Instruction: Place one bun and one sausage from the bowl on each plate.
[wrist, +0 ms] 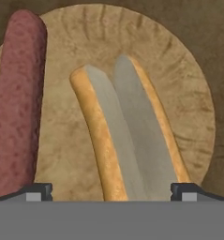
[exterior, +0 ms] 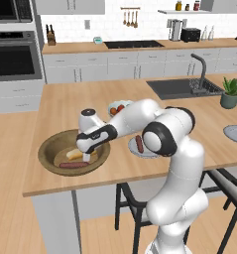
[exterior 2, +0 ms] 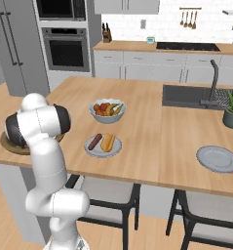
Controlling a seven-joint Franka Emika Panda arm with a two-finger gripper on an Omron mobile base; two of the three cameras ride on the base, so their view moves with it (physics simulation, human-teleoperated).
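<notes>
Gripper (wrist: 111, 190) poised over a bun (wrist: 127, 136) in the wooden bowl (exterior: 50, 149), fingers spread wide and holding nothing.

Seen from the hand, the split bun lies between the two fingertips (wrist: 38, 191), a sausage (wrist: 17, 103) lying beside it on the bowl floor. The bowl sits near the island counter's (exterior 2: 152, 117) front left corner. Further along the front edge, one plate (exterior 2: 91, 149) already carries a bun and a sausage side by side; the second plate (exterior 2: 218, 158) lies bare towards the right end. A fruit bowl (exterior 2: 107, 111) stands behind the filled plate.
</notes>
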